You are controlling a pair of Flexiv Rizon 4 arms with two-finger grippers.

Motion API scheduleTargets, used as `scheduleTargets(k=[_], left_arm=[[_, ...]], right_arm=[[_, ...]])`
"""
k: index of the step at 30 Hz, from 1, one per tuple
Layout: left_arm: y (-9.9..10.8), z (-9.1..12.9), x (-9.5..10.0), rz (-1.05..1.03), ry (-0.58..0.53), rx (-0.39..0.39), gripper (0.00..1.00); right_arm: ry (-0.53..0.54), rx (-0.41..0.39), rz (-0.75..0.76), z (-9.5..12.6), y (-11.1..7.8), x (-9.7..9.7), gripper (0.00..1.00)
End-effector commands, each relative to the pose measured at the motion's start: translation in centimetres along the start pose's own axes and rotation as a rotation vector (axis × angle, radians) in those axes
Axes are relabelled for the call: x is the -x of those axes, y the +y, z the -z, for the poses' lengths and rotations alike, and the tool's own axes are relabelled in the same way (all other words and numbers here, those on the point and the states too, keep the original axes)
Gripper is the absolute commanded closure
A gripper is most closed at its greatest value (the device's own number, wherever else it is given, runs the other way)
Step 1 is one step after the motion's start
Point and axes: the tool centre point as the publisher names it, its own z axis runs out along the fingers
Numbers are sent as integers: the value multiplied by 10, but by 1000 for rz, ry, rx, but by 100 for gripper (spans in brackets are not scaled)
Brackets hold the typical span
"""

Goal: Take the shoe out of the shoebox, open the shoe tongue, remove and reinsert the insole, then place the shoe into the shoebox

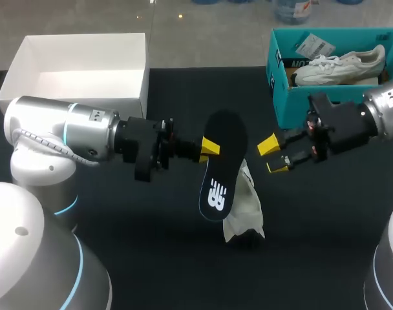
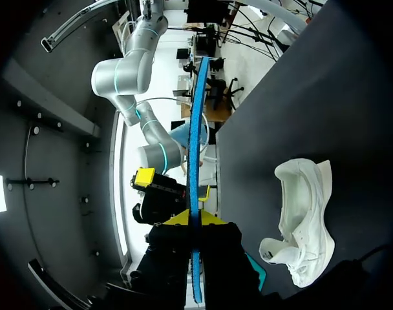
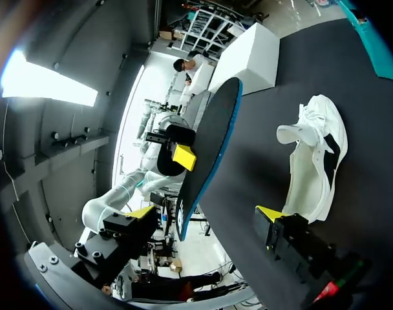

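Observation:
In the head view my left gripper (image 1: 211, 148) is shut on the edge of a black insole (image 1: 222, 165) and holds it tilted above the table. The left wrist view shows the insole (image 2: 195, 155) edge-on, pinched at my left gripper (image 2: 194, 219). The white shoe (image 1: 245, 212) stands upright on the dark table, under the insole's lower end. My right gripper (image 1: 273, 156) stands open just right of the insole, touching nothing. Seen from the right wrist, the insole (image 3: 209, 148) hangs ahead of the open right gripper (image 3: 206, 213), with the shoe (image 3: 316, 161) beside it.
The teal shoebox (image 1: 278, 97) stands at the back right with a second white shoe (image 1: 342, 64) inside. An open white box (image 1: 80, 71) sits at the back left. The dark table (image 1: 158, 245) is bare in front of the shoe.

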Motion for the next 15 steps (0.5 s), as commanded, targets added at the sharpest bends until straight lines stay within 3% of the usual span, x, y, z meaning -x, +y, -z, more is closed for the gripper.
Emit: scheduleTargets(k=[1, 15], left_arm=[[-1, 0, 2, 0, 13, 5, 100], [-6, 8, 7, -11, 36, 11, 100]], right_arm=[[-173, -67, -16, 6, 4, -8, 0], [-173, -67, -16, 6, 4, -8, 0]])
